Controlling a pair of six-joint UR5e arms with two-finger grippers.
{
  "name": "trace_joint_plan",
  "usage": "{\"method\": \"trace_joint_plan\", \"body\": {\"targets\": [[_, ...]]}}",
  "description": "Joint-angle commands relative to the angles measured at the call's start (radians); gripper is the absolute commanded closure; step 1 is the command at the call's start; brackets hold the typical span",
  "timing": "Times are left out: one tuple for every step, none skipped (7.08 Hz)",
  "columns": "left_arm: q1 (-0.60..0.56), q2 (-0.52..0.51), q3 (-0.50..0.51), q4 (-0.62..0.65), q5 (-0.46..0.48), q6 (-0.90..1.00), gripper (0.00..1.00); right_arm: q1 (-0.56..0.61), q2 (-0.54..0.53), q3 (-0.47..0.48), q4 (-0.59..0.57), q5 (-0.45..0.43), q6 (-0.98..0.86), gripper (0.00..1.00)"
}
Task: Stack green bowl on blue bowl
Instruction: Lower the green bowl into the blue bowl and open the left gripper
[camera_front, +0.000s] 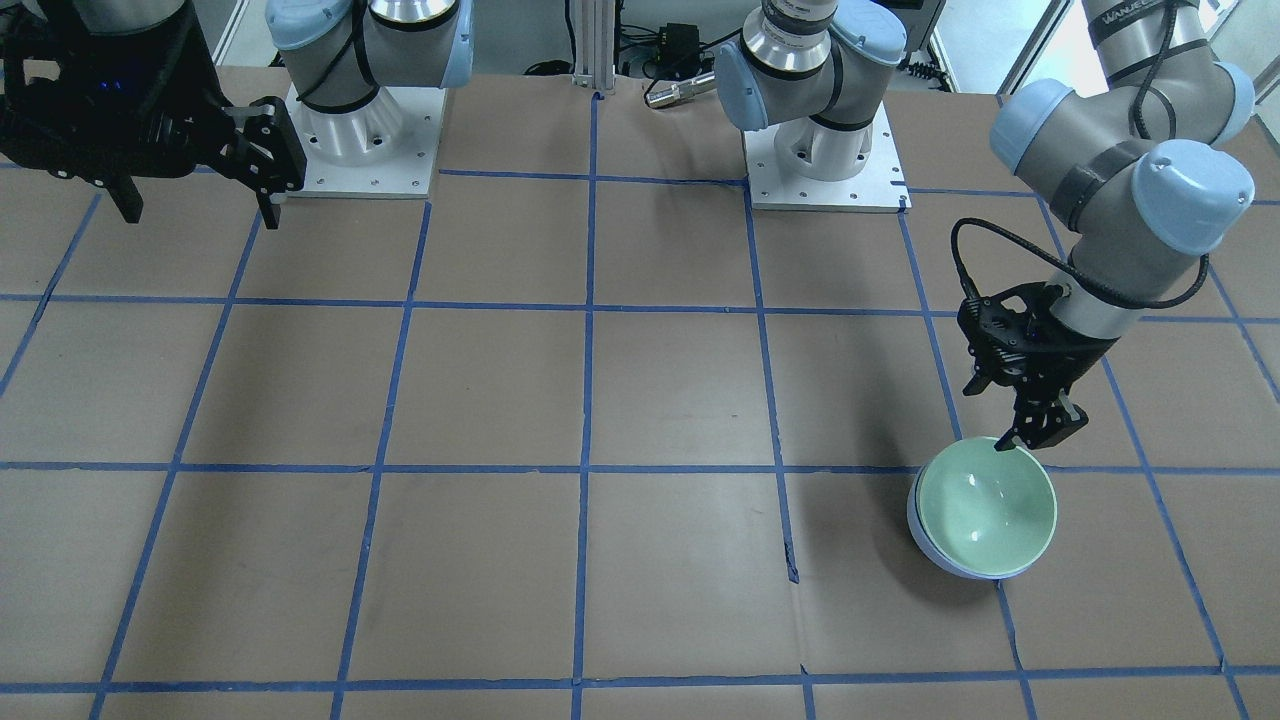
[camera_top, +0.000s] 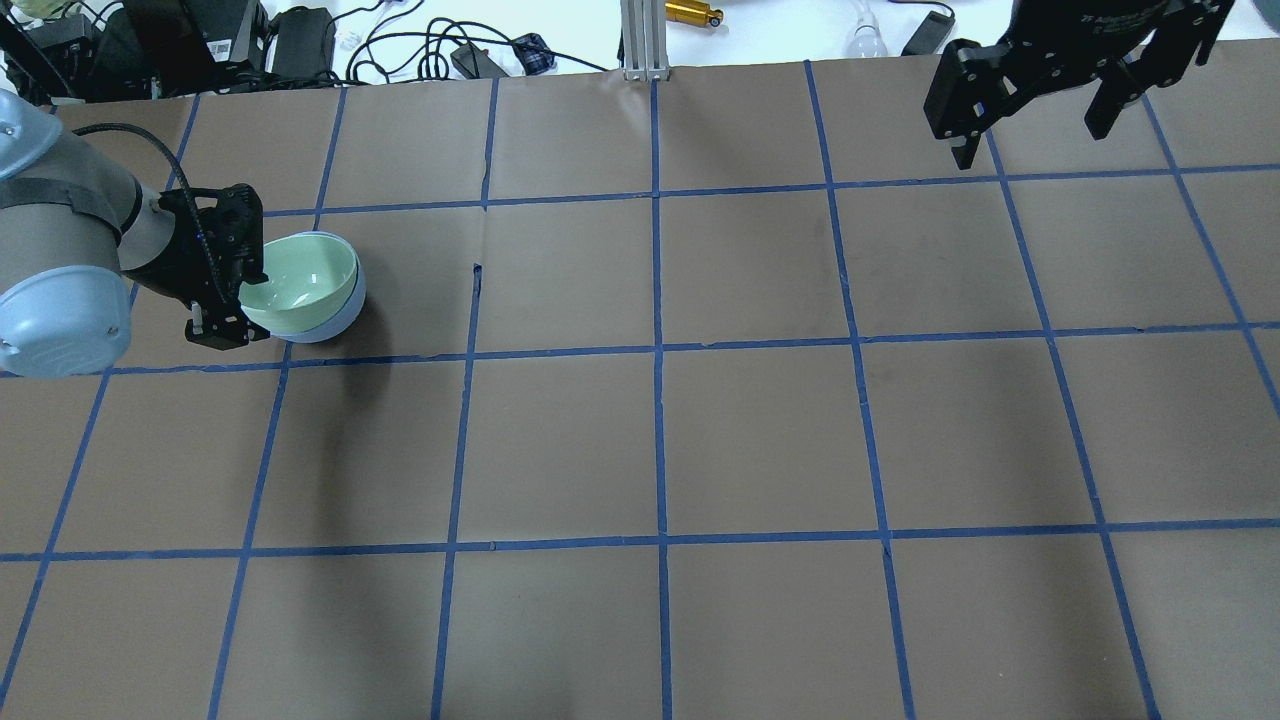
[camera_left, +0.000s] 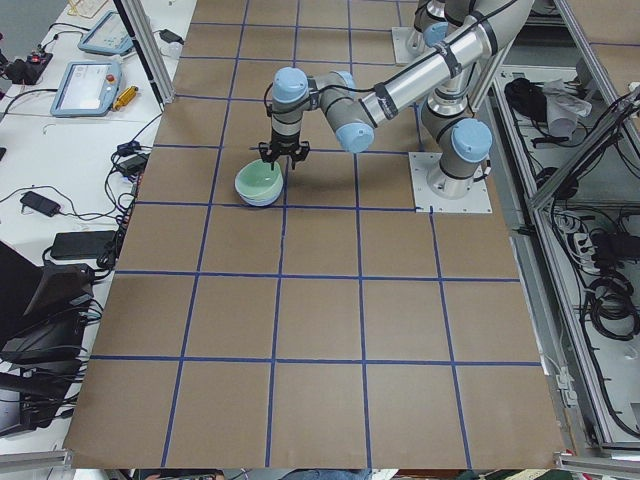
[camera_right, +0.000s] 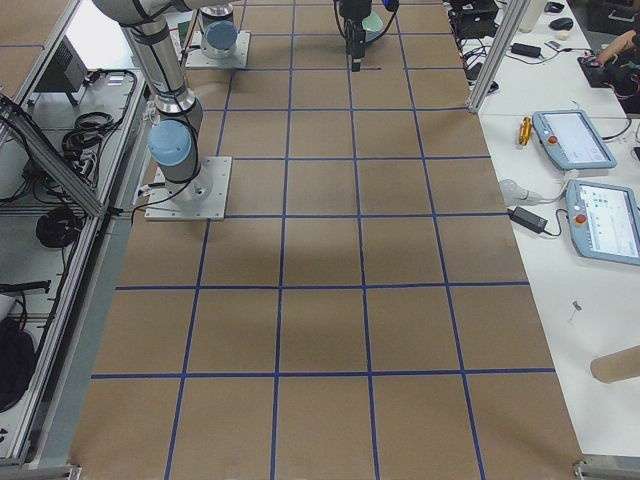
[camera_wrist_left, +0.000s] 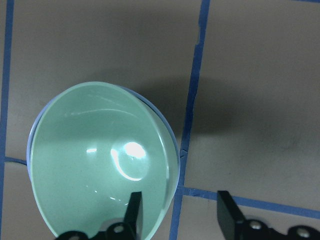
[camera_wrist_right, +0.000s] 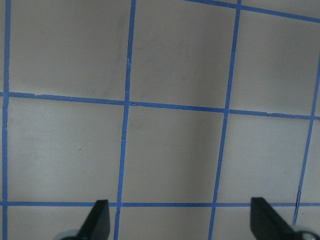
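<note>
The green bowl sits nested inside the blue bowl, whose pale blue wall shows only as a sliver beneath it. The pair stands on the table on my left side, also in the overhead view with the green bowl over the blue bowl. My left gripper is open at the green bowl's rim. In the left wrist view one finger is above the green bowl and the other is outside it. My right gripper is open, empty and raised well out from its base.
The brown table carries a blue tape grid. The two arm bases stand on white plates at the robot's edge. Cables and boxes lie beyond the far edge. Tablets lie on a side bench.
</note>
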Motion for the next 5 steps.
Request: {"method": "trace_joint_plan", "body": {"targets": [[-0.071, 0.056, 0.045, -0.089, -0.001, -0.182, 0.00, 0.000, 0.000, 0.000, 0.000, 0.000, 0.000, 0.00], [-0.128, 0.088, 0.118, -0.219, 0.002, -0.308, 0.00, 0.000, 0.000, 0.000, 0.000, 0.000, 0.000, 0.00], [-0.171, 0.107, 0.201, -0.374, 0.002, -0.454, 0.00, 0.000, 0.000, 0.000, 0.000, 0.000, 0.000, 0.00], [-0.205, 0.116, 0.255, -0.442, 0.010, -0.599, 0.00, 0.000, 0.000, 0.000, 0.000, 0.000, 0.000, 0.00], [-0.249, 0.130, 0.275, -0.461, 0.013, -0.744, 0.00, 0.000, 0.000, 0.000, 0.000, 0.000, 0.000, 0.00]]}}
